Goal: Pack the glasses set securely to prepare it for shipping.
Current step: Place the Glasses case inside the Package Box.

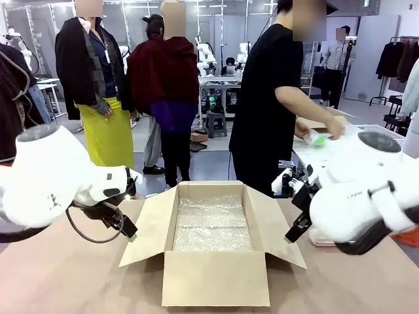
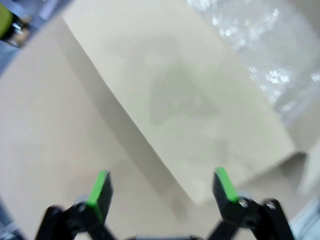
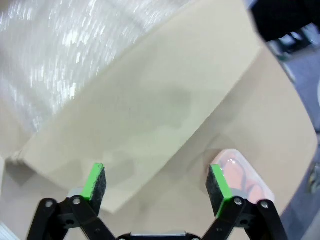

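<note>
Cardboard box (image 1: 216, 278): open, flaps spread outward, lined with bubble wrap (image 1: 213, 226).
Left gripper (image 2: 162, 187): fingers spread wide, empty, over the outer edge of the box's left flap.
Right gripper (image 3: 157, 185): fingers spread wide, empty, over the box's right flap.
Pink-framed glasses case (image 3: 239, 174): flat on the table (image 1: 65, 281), just beside the right flap.
Teal-green glasses case (image 1: 318, 139): beyond the box, far right, gripped in the person's hand (image 1: 337, 129).

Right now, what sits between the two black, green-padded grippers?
In the front view, an open brown cardboard box lined with clear bubble wrap sits between them.
</note>
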Tool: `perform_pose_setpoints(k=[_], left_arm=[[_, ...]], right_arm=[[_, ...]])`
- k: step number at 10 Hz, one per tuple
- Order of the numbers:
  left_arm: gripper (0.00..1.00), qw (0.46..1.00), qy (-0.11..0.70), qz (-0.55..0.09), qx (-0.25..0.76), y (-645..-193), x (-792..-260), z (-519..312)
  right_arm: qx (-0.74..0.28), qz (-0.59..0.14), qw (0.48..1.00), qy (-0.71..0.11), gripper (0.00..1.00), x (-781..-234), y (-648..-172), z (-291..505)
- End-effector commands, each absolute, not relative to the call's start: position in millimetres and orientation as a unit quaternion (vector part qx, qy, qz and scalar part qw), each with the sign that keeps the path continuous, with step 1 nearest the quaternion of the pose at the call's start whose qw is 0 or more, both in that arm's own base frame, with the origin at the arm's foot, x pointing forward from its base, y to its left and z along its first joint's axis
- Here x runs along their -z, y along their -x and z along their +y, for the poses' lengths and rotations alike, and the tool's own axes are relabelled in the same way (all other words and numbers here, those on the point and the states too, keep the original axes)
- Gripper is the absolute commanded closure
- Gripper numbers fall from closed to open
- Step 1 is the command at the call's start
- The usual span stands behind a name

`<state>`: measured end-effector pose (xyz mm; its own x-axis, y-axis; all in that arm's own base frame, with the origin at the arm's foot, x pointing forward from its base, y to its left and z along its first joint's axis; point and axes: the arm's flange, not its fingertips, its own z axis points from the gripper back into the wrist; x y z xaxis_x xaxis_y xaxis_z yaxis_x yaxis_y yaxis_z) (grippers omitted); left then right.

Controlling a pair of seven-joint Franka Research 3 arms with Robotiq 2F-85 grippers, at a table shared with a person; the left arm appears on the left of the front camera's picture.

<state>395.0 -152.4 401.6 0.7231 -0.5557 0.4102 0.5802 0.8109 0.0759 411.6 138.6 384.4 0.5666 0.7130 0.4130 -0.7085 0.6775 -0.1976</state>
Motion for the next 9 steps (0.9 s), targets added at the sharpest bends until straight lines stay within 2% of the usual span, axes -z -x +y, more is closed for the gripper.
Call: perform_pose_setpoints(k=[1, 2, 4, 6, 8, 9], left_arm=[[0.0, 0.93, 0.054, -0.15, 0.33, -382, -449, -132], [0.0, 0.925, 0.081, -0.133, 0.346, -371, -468, -126], [0.0, 0.912, 0.107, -0.137, 0.372, -349, -502, -114], [0.0, 0.893, 0.128, -0.134, 0.411, -328, -525, -97], [0.0, 0.874, 0.151, -0.161, 0.432, -313, -542, -85], [0.0, 0.874, 0.155, -0.165, 0.429, -313, -543, -83]], right_arm=[[-0.502, -0.192, 0.843, 0.005, 0.0, -425, -424, 104], [-0.541, -0.164, 0.825, 0.006, 0.0, -438, -432, 87], [-0.611, -0.114, 0.783, 0.024, 0.0, -456, -444, 56], [-0.68, -0.099, 0.725, 0.045, 0.0, -467, -451, 31], [-0.687, -0.083, 0.72, 0.051, 0.0, -475, -461, 17], [-0.659, -0.095, 0.744, 0.054, 0.0, -475, -468, 21]])
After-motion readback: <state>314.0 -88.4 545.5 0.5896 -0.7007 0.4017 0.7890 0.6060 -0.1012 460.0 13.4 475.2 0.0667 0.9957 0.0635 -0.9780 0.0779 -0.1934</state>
